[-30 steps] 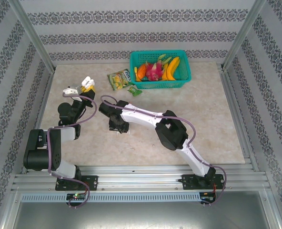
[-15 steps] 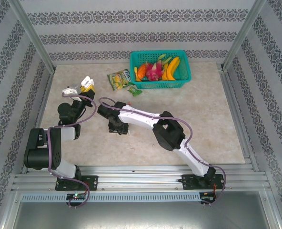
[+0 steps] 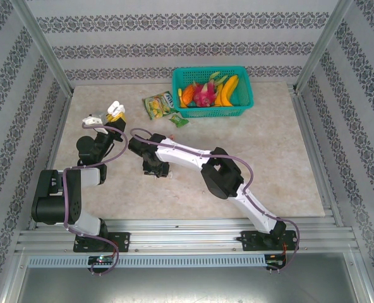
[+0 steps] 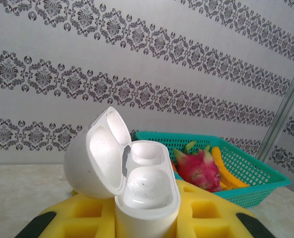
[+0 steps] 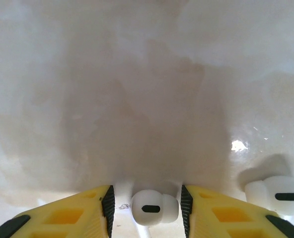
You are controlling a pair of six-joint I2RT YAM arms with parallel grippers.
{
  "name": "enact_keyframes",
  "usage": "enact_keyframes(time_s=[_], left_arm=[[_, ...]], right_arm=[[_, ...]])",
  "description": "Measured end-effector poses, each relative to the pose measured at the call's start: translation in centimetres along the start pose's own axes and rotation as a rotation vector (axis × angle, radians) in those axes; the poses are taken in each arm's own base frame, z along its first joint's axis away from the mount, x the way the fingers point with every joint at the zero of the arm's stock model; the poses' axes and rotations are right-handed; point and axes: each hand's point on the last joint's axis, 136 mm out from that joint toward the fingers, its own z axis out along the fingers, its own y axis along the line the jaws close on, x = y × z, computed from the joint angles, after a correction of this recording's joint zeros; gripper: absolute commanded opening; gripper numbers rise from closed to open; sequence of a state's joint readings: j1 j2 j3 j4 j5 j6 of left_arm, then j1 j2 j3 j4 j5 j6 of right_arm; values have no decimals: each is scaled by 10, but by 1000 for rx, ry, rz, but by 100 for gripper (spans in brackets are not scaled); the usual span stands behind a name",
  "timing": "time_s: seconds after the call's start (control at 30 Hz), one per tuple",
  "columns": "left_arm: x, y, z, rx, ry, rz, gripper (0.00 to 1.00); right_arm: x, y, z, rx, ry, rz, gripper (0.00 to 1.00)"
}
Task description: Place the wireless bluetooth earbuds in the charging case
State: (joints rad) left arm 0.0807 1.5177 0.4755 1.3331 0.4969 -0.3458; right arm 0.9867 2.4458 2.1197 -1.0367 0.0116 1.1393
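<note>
My left gripper is raised over the table's left side, shut on the white charging case. In the left wrist view the case stands upright between the yellow fingers, lid swung open to the left, both wells empty. My right gripper points down at the table near the middle-left. Its jaws are open, and a white earbud lies on the table between them with a gap on each side. A second white earbud lies just right of the right finger.
A teal basket of fruit stands at the back centre, also seen behind the case. Two snack packets lie left of the basket. Metal frame rails border the beige tabletop.
The right arm has shifted a little to the left over the table. The left arm and the case have not moved.
</note>
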Motion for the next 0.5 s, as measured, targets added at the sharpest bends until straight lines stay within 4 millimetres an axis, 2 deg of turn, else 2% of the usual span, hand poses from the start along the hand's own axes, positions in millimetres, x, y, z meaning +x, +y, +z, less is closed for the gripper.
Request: enact_keyframes(time_s=[0.07,0.5], left_arm=[[0,0,0,0,0,0,0],[0,0,0,0,0,-4,0]], right_arm=[[0,-1,0,3,2,0,38],[1,-2,1,13,0,-4,31]])
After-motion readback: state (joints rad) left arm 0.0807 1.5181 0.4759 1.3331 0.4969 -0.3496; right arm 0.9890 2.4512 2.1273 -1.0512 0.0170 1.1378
